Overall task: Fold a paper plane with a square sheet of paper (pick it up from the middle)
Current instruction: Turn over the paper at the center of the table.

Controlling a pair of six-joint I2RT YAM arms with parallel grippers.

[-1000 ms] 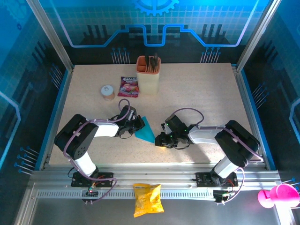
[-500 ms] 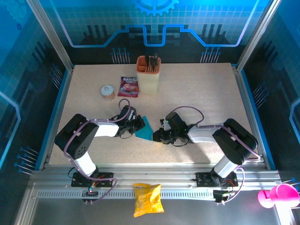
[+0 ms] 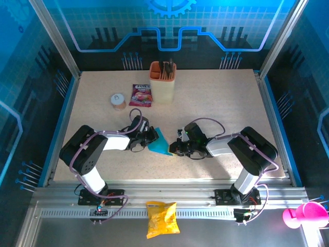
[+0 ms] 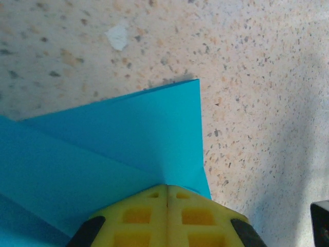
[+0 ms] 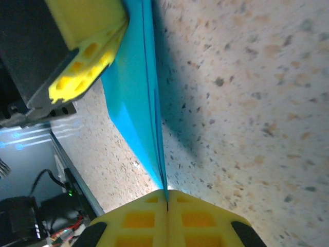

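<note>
Top view bright and even, blue glow off the walls (image 3: 20, 118). Wrist views sharp up close, soft shadows across the table (image 5: 247, 77).

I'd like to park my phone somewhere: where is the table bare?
Bare: the table's far right, past the cup, and its left edge beside the jar. Crowded: the middle, where the left gripper and right gripper pinch the paper.

— What stands on the speckled beige tabletop (image 3: 221, 98)?
— Near the middle of the far edge, a tall orange-beige plastic cup (image 3: 162, 90) with dark sticks in it. Just left of it lies a flat pink-purple foil packet (image 3: 142, 95). Farther left is a small round beige jar with a pale lid (image 3: 118, 101).
— And nearer the near edge?
— A folded bright-blue paper sheet (image 3: 160, 144), about mid-width. Whether it rests on the top I cannot tell.
</note>
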